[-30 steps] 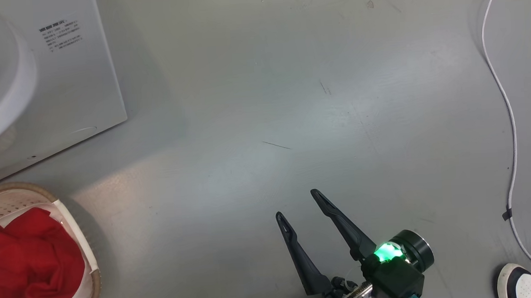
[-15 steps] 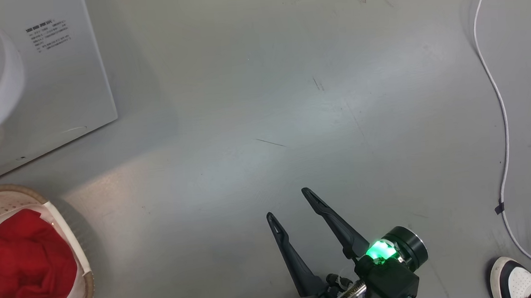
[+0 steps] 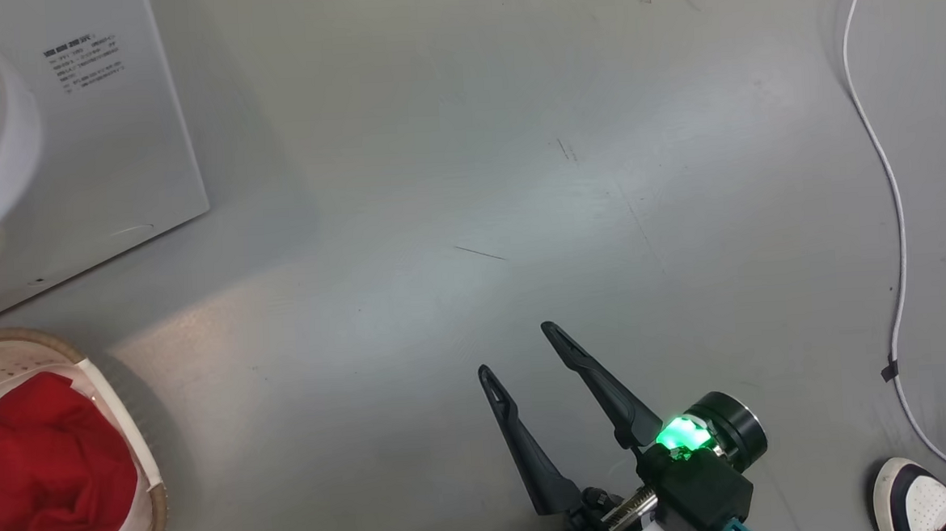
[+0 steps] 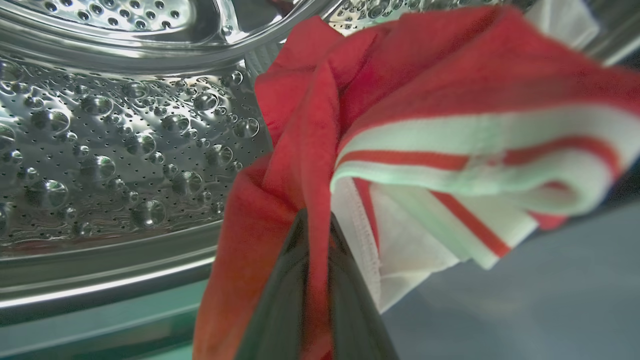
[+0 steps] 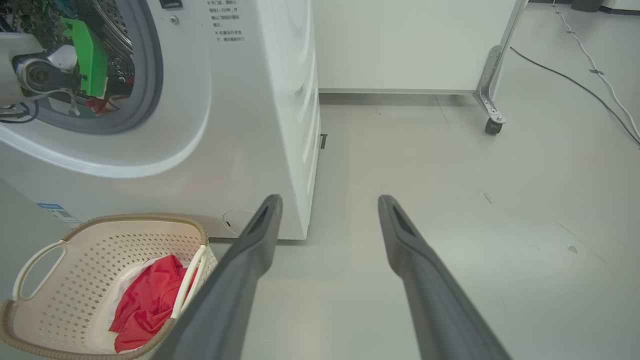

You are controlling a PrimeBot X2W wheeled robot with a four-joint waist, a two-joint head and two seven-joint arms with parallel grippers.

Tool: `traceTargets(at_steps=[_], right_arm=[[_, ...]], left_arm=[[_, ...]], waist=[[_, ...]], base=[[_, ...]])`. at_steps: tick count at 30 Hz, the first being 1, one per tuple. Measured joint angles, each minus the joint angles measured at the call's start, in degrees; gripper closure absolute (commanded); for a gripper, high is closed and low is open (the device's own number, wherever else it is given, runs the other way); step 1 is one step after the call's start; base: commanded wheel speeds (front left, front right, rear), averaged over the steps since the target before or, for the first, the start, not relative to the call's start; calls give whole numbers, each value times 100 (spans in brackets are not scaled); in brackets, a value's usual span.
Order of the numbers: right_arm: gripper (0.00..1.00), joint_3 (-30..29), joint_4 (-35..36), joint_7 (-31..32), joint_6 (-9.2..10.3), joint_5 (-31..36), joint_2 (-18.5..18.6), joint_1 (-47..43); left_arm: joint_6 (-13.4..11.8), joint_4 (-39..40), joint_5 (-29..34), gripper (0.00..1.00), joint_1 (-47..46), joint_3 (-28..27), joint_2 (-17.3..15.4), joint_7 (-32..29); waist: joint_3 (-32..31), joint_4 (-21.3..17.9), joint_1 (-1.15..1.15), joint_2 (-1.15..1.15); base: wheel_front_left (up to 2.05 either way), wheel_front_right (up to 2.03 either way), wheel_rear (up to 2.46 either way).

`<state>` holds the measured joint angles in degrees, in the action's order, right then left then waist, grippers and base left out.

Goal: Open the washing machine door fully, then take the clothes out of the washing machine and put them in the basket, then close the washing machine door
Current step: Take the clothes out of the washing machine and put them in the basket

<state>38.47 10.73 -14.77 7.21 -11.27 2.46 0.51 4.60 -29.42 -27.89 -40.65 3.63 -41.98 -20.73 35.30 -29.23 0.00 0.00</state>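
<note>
Inside the steel drum (image 4: 125, 150) of the washing machine (image 5: 250, 125), my left gripper (image 4: 315, 222) is shut on the clothes (image 4: 400, 75), a red garment with white stripes bunched between its dark fingers. In the right wrist view the left arm (image 5: 85, 55) reaches through the open porthole. The washing machine door is out of view. The cream basket (image 5: 135, 218) stands on the floor before the machine (image 3: 111, 155), with another red garment (image 5: 150, 300) lying in it. My right gripper (image 3: 517, 348) hangs open and empty over bare floor, well right of the basket (image 3: 39, 337).
A white cable (image 3: 894, 195) runs down the floor at the far right. A person's shoe (image 3: 922, 501) is at the lower right corner. A white panel on a castor (image 5: 492, 125) stands behind the machine, with a grey floor between.
The head camera swung slightly, so machine and basket slid left in the view. My right gripper has crept a little upward, still open. The left gripper has closed.
</note>
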Motion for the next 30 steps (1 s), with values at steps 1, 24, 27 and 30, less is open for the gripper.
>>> traceTargets(at_steps=[1,24,27,30], right_arm=[[0,-34,-1,0,0,0,1,9],[0,-866,-479,0,0,92,8,163],[0,-923,-593,0,0,92,9,163],[0,-999,-704,0,0,92,11,163]], left_arm=[[19,-13,1,100,-11,13,26,41],[161,-648,-92,100,60,381,1246,1515],[183,-758,-100,100,311,457,1436,1737],[214,-827,-185,100,471,536,1625,1931]], waist=[[-13,9,0,0],[-858,617,0,0],[-1030,759,0,0],[-1204,913,0,0]], base=[[0,0,0],[0,0,0],[0,0,0],[0,0,0]])
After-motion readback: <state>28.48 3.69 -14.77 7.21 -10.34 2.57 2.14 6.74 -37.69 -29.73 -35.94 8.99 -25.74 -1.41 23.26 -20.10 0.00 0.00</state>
